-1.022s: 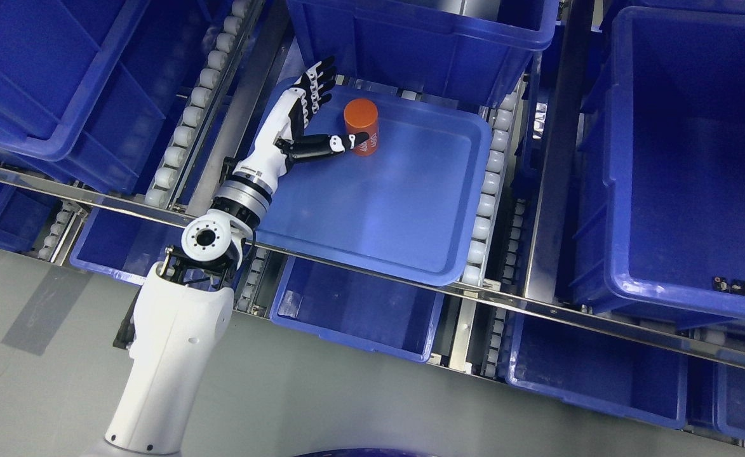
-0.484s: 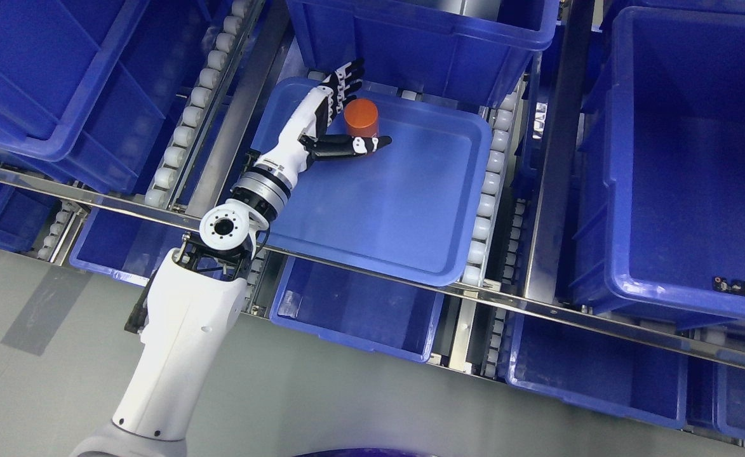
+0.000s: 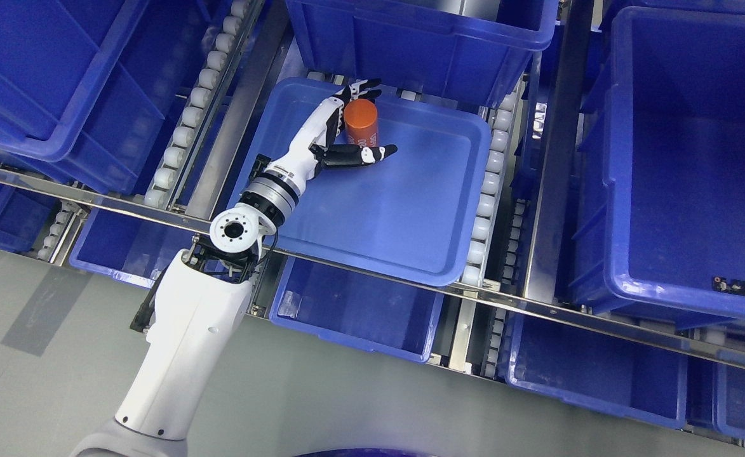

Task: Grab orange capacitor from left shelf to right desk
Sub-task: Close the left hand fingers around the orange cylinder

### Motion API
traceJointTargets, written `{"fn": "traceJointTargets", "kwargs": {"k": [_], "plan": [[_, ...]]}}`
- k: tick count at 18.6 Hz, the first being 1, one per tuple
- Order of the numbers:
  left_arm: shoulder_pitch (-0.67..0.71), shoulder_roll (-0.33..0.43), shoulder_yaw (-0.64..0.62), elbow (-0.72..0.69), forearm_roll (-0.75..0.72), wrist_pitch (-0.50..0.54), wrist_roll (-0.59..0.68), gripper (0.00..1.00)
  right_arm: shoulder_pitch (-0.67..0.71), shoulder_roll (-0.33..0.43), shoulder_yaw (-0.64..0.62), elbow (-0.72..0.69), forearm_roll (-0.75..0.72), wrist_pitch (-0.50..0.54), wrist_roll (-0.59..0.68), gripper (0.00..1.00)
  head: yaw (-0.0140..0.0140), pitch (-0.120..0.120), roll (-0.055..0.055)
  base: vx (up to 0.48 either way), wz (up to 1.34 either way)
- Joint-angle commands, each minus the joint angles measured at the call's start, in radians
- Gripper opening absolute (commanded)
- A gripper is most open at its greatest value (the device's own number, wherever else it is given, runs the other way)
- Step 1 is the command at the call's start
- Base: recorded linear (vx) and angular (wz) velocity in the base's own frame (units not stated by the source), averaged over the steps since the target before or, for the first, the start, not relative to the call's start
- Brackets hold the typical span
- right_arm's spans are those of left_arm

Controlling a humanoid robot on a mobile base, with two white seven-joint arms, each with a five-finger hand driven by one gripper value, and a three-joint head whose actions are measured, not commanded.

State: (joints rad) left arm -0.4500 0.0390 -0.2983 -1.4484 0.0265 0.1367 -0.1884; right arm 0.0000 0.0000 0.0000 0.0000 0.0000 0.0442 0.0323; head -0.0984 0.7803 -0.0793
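Head view showed the left hand (image 3: 345,127) cupped wide around, not gripping, the upright orange cylindrical capacitor (image 3: 361,124) in its shallow blue plastic tray (image 3: 410,209); lifting and transfer remained.

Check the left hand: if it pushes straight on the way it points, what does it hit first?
Probably the far wall of the blue tray. The left hand points up-right with the orange capacitor already cupped between fingers and thumb. The bin sits beyond it; depth is unclear.
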Motion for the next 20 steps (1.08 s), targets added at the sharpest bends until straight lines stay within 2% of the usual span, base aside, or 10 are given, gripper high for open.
{"fn": "traceJointTargets", "kwargs": {"k": [1, 3, 11, 13, 17, 20], "plan": [[0.001, -0.001, 0.016, 0.040, 0.007, -0.009, -0.002, 0.65, 0.002, -0.017, -0.011, -0.034, 0.000, 0.000, 0.000, 1.00, 0.0000, 0.000, 0.000, 0.000, 0.00], [0.001, -0.002, 0.022, 0.040, 0.007, -0.019, -0.002, 0.57, 0.002, -0.017, -0.011, -0.034, 0.000, -0.001, 0.000, 1.00, 0.0000, 0.000, 0.000, 0.000, 0.00], [0.019, -0.022, 0.067, 0.040, 0.009, -0.112, -0.016, 0.11, 0.002, -0.017, -0.011, -0.034, 0.000, 0.000, 0.000, 1.00, 0.0000, 0.000, 0.000, 0.000, 0.00], [0.033, -0.022, 0.067, 0.040, 0.009, -0.138, -0.017, 0.02, 0.002, -0.017, -0.011, -0.034, 0.000, 0.000, 0.000, 1.00, 0.0000, 0.000, 0.000, 0.000, 0.00], [0.048, -0.022, 0.071, 0.049, 0.012, -0.180, -0.019, 0.00, 0.002, -0.017, -0.011, -0.034, 0.000, 0.000, 0.000, 1.00, 0.0000, 0.000, 0.000, 0.000, 0.00], [0.031, -0.022, 0.102, -0.022, 0.047, -0.220, -0.025, 0.00, 0.002, -0.017, -0.011, -0.034, 0.000, -0.001, 0.000, 1.00, 0.0000, 0.000, 0.000, 0.000, 0.00]]}}
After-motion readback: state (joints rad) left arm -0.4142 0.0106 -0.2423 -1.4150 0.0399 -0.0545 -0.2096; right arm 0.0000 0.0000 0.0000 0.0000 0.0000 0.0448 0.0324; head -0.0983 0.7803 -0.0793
